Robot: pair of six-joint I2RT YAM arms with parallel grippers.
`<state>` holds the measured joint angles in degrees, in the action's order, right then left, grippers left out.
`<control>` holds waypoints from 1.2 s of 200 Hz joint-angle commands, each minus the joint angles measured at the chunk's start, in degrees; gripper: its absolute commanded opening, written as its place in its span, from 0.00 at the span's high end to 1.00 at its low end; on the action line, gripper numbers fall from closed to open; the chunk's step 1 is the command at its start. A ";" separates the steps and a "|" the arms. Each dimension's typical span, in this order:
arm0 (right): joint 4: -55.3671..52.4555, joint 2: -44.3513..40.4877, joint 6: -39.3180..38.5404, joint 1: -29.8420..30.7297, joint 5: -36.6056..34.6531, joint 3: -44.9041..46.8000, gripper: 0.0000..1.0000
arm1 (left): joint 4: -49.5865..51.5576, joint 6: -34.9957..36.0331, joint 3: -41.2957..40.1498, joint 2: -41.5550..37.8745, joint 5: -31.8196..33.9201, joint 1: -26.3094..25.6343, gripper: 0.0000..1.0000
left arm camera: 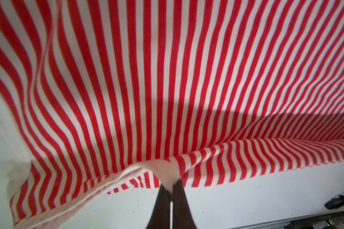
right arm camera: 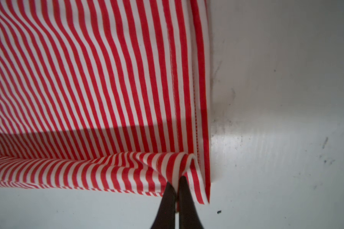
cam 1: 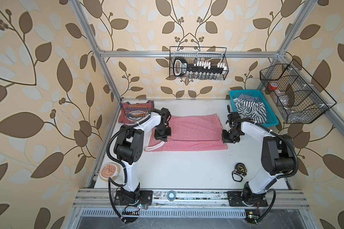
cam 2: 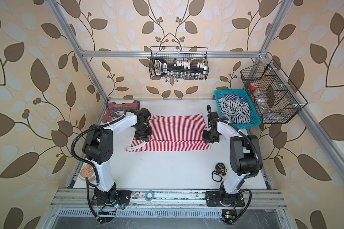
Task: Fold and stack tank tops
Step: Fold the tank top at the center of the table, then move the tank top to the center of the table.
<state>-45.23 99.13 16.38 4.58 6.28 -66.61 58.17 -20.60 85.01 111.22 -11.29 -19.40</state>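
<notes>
The red-and-white striped tank top (cam 1: 191,130) (cam 2: 173,129) lies spread across the middle of the white table, its near edge doubled over into a fold. My left gripper (cam 1: 163,139) (left arm camera: 171,188) is shut on the white-trimmed edge of the striped tank top (left arm camera: 167,79) at its left end. At the right end my right gripper (cam 1: 227,141) (right arm camera: 177,183) is shut on the hem corner of the striped tank top (right arm camera: 87,79). A dusty red tank top (cam 1: 134,113) (cam 2: 117,112) with a chest graphic lies folded at the back left, partly behind my left arm.
A teal basket (cam 1: 266,121) at the back right holds black-and-white striped cloth (cam 1: 250,109). A tape measure (cam 1: 241,168) lies near the right arm's base. A round bowl-like thing (cam 1: 109,171) sits at the left edge, a tape roll (cam 1: 171,195) on the front rail. Wire baskets (cam 1: 294,95) hang on the frame.
</notes>
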 commanded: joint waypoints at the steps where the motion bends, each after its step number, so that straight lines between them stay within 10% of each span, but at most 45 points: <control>1: -0.77 1.68 -1.44 -0.60 0.26 -2.36 1.00 | 2.01 1.26 2.95 0.86 0.39 0.59 1.00; 58: -0.38 5.74 -1.41 -1.11 1.12 -4.32 0.85 | 1.59 0.91 5.50 3.97 -0.58 0.77 1.00; 108: 0.32 5.19 0.04 -1.61 1.10 -7.43 0.66 | 0.73 -0.48 7.53 4.64 -0.20 1.20 0.69; 156: 0.00 -1.50 1.02 -1.76 0.09 -7.94 0.60 | 1.23 -2.08 13.96 3.44 3.77 2.00 0.61; 203: 2.40 -7.46 1.70 -0.28 3.52 -1.80 0.65 | -0.03 -4.06 10.03 -3.72 6.64 1.76 0.68; 240: 7.41 -4.98 3.13 3.66 7.64 4.20 0.92 | -7.44 -5.93 -1.87 -6.91 -2.74 0.68 0.91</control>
<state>-40.60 91.35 18.44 5.93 10.09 -66.24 54.15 -24.95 88.31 106.91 -8.45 -18.09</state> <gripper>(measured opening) 0.138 0.139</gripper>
